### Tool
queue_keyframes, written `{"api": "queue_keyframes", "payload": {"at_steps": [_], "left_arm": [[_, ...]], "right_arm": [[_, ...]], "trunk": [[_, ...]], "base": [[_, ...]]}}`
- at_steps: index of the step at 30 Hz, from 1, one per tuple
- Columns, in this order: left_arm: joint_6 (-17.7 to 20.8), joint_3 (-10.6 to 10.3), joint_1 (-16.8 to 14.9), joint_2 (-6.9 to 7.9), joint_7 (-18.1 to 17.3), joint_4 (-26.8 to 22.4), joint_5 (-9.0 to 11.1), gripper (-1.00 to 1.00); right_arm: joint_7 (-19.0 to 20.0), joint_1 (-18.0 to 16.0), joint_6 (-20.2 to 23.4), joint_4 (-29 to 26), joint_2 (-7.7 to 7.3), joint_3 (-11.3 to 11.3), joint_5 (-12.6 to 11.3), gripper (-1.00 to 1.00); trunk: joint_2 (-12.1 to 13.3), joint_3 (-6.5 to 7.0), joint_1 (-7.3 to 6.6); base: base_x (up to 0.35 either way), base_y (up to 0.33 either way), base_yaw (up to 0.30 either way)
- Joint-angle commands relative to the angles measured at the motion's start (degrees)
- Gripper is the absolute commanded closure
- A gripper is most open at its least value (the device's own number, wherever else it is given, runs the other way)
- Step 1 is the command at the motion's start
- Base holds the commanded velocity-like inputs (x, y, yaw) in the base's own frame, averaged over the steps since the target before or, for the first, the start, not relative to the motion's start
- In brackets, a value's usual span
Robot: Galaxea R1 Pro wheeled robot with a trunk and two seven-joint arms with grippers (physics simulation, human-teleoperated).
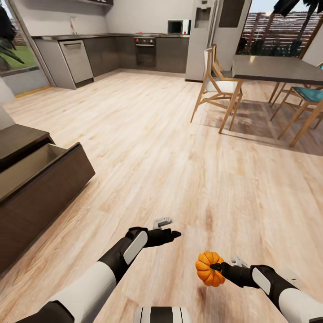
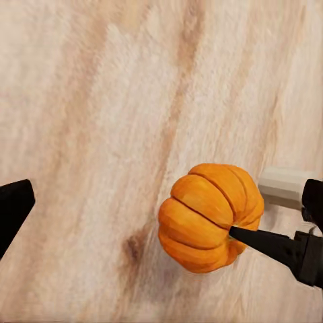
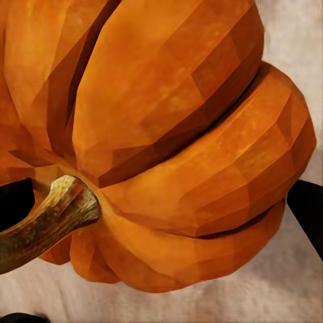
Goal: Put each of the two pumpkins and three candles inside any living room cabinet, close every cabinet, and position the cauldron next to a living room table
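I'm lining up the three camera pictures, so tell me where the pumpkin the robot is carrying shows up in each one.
Head view: the pumpkin is low, right of centre, held by the right gripper.
Left wrist view: it is right of centre in the lower half, a dark finger of the right gripper across it.
Right wrist view: it is seen close up, stem toward the left edge.
Shared landmark: the pale wood floor behind the pumpkin.

pumpkin: orange, bumpy, held up over the wood floor
cabinet: brown drawer pulled open, far left of pumpkin
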Motion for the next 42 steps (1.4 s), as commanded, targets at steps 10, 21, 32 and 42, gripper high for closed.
{"api": "queue_keyframes", "payload": {"at_steps": [10, 21, 32, 42], "left_arm": [[0.08, 0.03, -0.04, 0.46, -0.12, 8.33, -0.38, -1.00], [-5.88, 0.29, -0.04, 2.76, -0.09, 19.83, -1.85, -1.00], [-7.94, 0.30, -0.04, 3.19, -0.34, 25.42, -1.84, -1.00], [-10.54, 0.36, -0.02, 4.05, -0.59, 28.64, -1.53, -1.00]], "right_arm": [[0.11, 0.00, 0.20, -0.12, -0.22, 0.24, -0.59, 1.00], [0.95, -0.03, -0.14, -0.84, -0.27, 0.49, -0.52, 1.00], [0.43, -0.09, -0.04, -0.85, -0.40, 0.33, -0.52, 1.00], [0.33, -0.09, -0.04, -0.74, -0.35, 0.54, -0.38, 1.00]], "trunk": [[0.12, 2.70, -0.26], [0.27, 5.15, -0.55], [0.42, 7.89, -0.83], [0.52, 9.92, -1.04]], "base": [[0.000, 0.000, 0.112], [0.000, 0.000, 0.002], [0.000, 0.000, 0.064], [0.000, 0.000, 0.247]]}}
